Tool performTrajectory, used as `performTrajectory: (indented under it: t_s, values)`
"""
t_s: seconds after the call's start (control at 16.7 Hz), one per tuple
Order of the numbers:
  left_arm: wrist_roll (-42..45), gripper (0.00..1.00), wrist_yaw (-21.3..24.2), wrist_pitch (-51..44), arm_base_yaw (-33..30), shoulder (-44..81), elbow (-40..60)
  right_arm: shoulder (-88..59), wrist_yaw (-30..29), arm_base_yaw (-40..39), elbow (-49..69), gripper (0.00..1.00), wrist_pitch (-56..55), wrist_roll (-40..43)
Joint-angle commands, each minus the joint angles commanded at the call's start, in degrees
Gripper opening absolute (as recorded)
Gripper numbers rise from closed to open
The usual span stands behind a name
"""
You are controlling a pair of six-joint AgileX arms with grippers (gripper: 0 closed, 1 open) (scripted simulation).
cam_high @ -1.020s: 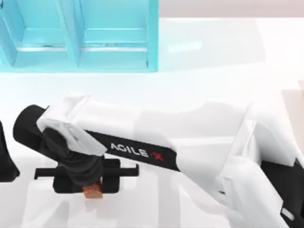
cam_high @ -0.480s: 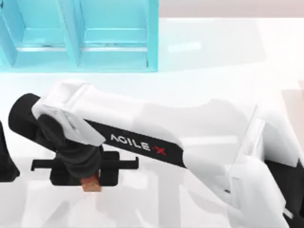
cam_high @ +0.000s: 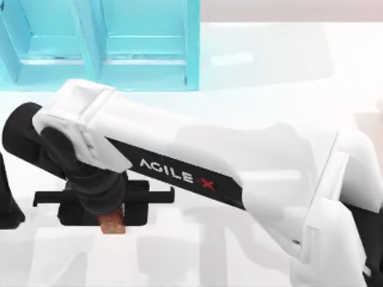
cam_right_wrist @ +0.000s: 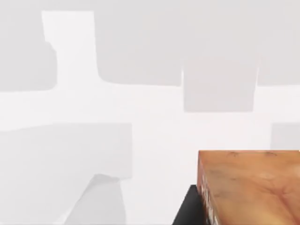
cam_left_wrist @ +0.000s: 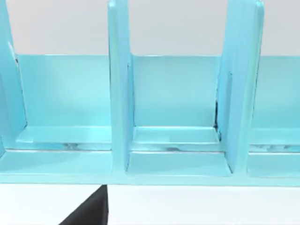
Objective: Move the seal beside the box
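Right gripper [cam_high: 112,222] sits low in the top view's left half, its black fingers pinching the small reddish-brown, orange-mottled blocky seal [cam_high: 113,226]; a sliver of the seal pokes out under the wrist, and the right wrist view has its mottled face [cam_right_wrist: 251,185] close up against the white tabletop [cam_right_wrist: 140,112]. The seal looks to be off the table and carried, though the height can't be read. The light-blue open box with upright dividers [cam_high: 102,45] stands at the far edge, top view's left, well apart from the seal; the left wrist view looks straight into its compartments [cam_left_wrist: 173,108]. Left arm [cam_high: 7,203] is parked at the top view's left edge; I can't tell how its gripper stands. My read: transport is underway, placement not done. To do it well: keep the pinch firm, travel level toward the box, stop just short of its front wall without bumping it, lower until the seal's base is flat on the table, then release and retreat straight up so it doesn't tip.
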State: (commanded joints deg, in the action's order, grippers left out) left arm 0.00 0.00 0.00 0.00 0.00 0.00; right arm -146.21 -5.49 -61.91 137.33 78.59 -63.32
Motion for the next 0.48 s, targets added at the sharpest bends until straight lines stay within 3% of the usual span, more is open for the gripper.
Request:
performTrajectory:
  t_s: [0.24, 0.48]
  values:
    - [0.0, 1.0, 0.0, 0.0, 0.0, 0.0, 0.0, 2.48, 0.25, 3.86, -2.42, 0.0, -0.31, 3.87]
    - [0.0, 1.0, 0.0, 0.0, 0.0, 0.0, 0.0, 10.06, 1.29, 16.66, -9.73, 0.0, -1.39, 16.28]
